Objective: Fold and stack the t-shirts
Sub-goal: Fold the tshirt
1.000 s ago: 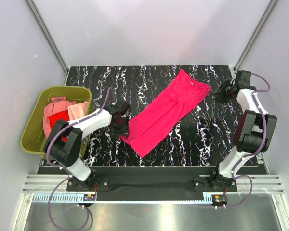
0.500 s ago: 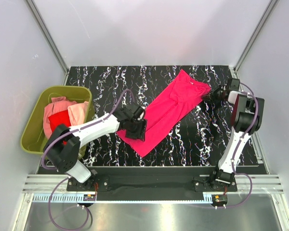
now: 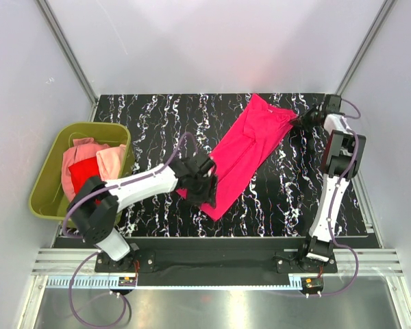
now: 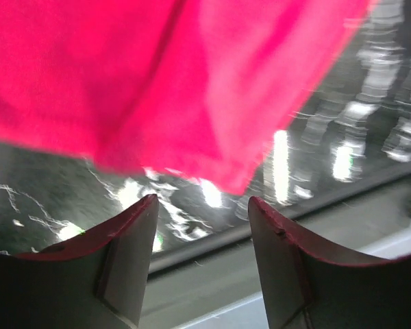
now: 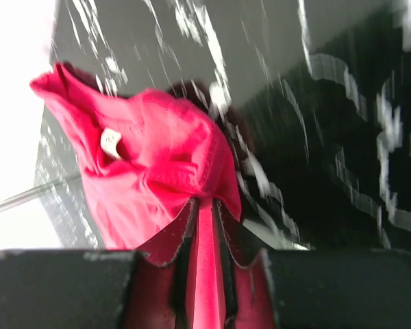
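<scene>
The magenta-pink t-shirt (image 3: 243, 154) lies as a long diagonal strip across the black marbled table. My right gripper (image 3: 303, 120) is shut on its far right end; the right wrist view shows the cloth (image 5: 157, 157) pinched between the closed jaws of the gripper (image 5: 204, 205). My left gripper (image 3: 204, 188) is at the shirt's near left end, over its edge. In the left wrist view that gripper (image 4: 202, 205) is open with nothing between the fingers, and the shirt's hem (image 4: 192, 89) hangs just beyond the fingertips. A red t-shirt (image 3: 85, 168) and a salmon-pink one (image 3: 111, 156) lie in the tub.
The olive-green tub (image 3: 51, 202) stands at the table's left edge. Grey booth walls close in the back and sides. The table's metal front edge (image 4: 274, 274) shows just below the left fingers.
My left gripper has moved right from beside the shirt onto its near end. My right gripper has come down and closed on the far end. The shirt is now narrower and shifted.
</scene>
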Controlling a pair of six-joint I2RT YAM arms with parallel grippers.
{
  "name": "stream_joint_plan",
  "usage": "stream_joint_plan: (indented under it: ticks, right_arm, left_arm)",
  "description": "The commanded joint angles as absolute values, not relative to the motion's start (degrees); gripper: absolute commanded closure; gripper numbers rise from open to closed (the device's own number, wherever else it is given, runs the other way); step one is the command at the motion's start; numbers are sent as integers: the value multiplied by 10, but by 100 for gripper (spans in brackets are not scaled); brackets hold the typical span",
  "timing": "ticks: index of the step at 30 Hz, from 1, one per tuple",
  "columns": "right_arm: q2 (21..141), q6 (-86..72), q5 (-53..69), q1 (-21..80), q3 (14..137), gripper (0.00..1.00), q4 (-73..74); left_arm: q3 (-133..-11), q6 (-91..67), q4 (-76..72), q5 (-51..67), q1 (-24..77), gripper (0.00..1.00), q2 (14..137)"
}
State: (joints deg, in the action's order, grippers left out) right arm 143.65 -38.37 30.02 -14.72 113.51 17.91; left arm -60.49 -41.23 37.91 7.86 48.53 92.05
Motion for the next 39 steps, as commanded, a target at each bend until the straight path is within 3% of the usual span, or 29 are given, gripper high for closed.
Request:
stream_joint_plan:
  ticks: [1, 5, 7, 15, 26, 33, 37, 39]
  right_arm:
    - [1481, -331, 258, -145, 1246, 79, 258]
    - [1535, -299, 249, -145, 1399, 73, 337]
    - [1509, -291, 250, -145, 1402, 69, 364]
    - [1275, -304, 257, -141, 1137, 52, 329]
    - [984, -319, 282, -77, 821, 52, 317]
    - [879, -316, 274, -44, 733, 52, 323]
    - [837, -313, 273, -31, 694, 52, 325]
    - [825, -310, 273, -19, 671, 53, 328]
  left_arm:
    - [-727, -404, 383, 100, 481, 39, 879]
    - [-792, -339, 446, 52, 447, 39, 922]
    - [-769, -312, 443, 40, 407, 40, 932]
    - [-742, -196, 428, 98, 323, 39, 977]
    - [-713, -145, 396, 118, 293, 39, 1052]
    - [-709, -135, 403, 139, 282, 45, 1093]
    - [-698, -136, 408, 152, 268, 68, 1099]
    - [-689, -141, 418, 149, 268, 71, 1093]
